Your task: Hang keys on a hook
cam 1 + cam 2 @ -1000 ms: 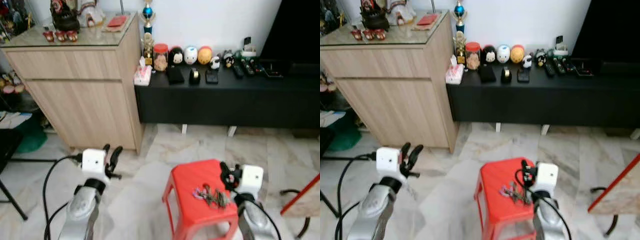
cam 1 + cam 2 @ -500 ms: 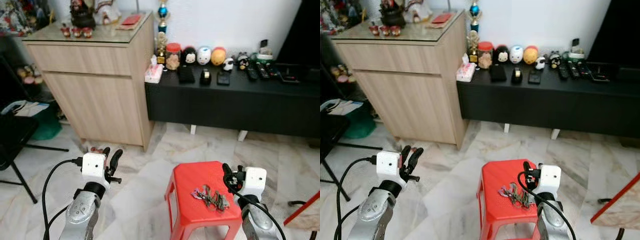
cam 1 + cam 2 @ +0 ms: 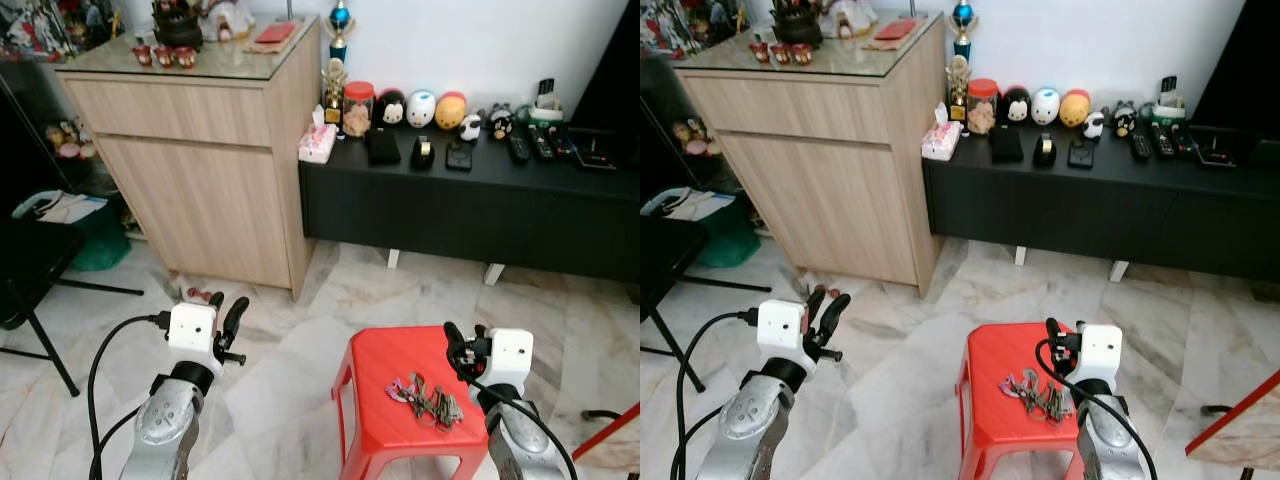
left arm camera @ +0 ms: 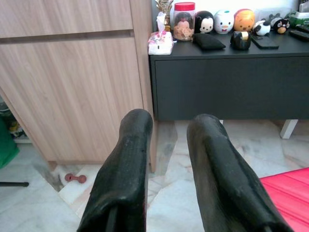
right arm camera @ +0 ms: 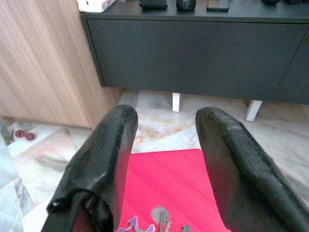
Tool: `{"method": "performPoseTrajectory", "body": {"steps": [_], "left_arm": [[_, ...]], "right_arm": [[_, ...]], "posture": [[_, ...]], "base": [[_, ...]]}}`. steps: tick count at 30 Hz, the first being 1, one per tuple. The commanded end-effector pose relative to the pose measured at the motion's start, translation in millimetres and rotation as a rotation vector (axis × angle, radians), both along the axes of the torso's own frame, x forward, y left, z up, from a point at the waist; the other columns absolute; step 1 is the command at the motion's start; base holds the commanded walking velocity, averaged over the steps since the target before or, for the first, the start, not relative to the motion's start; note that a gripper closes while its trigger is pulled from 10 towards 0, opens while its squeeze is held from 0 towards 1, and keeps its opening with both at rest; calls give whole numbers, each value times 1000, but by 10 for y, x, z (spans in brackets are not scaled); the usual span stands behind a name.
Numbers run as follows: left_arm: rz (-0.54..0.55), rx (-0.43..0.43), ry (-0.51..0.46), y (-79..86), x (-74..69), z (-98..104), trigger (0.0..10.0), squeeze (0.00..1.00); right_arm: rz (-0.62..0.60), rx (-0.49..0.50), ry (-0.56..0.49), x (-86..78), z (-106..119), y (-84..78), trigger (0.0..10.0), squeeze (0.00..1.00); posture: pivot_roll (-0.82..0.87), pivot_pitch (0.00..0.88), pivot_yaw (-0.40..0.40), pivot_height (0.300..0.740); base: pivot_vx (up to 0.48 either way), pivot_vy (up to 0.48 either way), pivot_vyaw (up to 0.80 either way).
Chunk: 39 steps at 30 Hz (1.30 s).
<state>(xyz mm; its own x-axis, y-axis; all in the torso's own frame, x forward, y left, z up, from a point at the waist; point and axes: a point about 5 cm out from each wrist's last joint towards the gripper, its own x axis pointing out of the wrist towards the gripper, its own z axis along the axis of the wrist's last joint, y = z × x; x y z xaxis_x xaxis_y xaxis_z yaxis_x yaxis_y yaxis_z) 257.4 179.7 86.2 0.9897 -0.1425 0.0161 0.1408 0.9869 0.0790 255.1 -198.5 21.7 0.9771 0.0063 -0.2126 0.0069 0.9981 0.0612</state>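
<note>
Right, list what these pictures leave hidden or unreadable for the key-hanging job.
- Keys on the red stool: too small in the eye views to count; cut off by the frame edge in the right wrist view.
- Right gripper: its fingers hide part of the stool.

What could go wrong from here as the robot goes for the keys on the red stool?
1. The keys lie in a loose, tangled bunch near the front of the red stool; a poor pinch by the open right gripper might catch one ring or push them off the edge.
2. The stool looks light, so pressing down might shift it.
3. No hook can be made out, so the target is uncertain.
</note>
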Motion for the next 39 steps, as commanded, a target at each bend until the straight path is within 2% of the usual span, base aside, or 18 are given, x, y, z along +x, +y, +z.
{"method": "performPoseTrajectory", "body": {"steps": [1, 9, 18, 32, 39], "left_arm": [[17, -2, -6, 36, -8, 3, 10000, 0], [52, 6, -1, 144, -136, -15, 10000, 0], [55, 8, -3, 149, -125, -3, 10000, 0], [57, 9, -1, 139, -128, -10, 10000, 0], [60, 13, 9, 140, -141, -28, 10000, 0]], "right_arm": [[-4, 8, -17, 11, 48, -7, 10000, 0], [5, -27, -65, -19, 134, 56, 10000, 0], [-22, -37, -46, -11, 137, 58, 10000, 0], [-25, -47, -30, -20, 123, 36, 10000, 0], [-18, -59, -39, -18, 122, 44, 10000, 0]], "posture": [[-51, 0, -13, 740], [-44, 0, -16, 740], [-44, 0, -17, 740], [-38, 0, -21, 655], [-35, 0, -25, 655]], "base": [[0, 0, 0], [0, 0, 0], [0, 0, 0], [0, 0, 0], [0, 0, 0]]}}
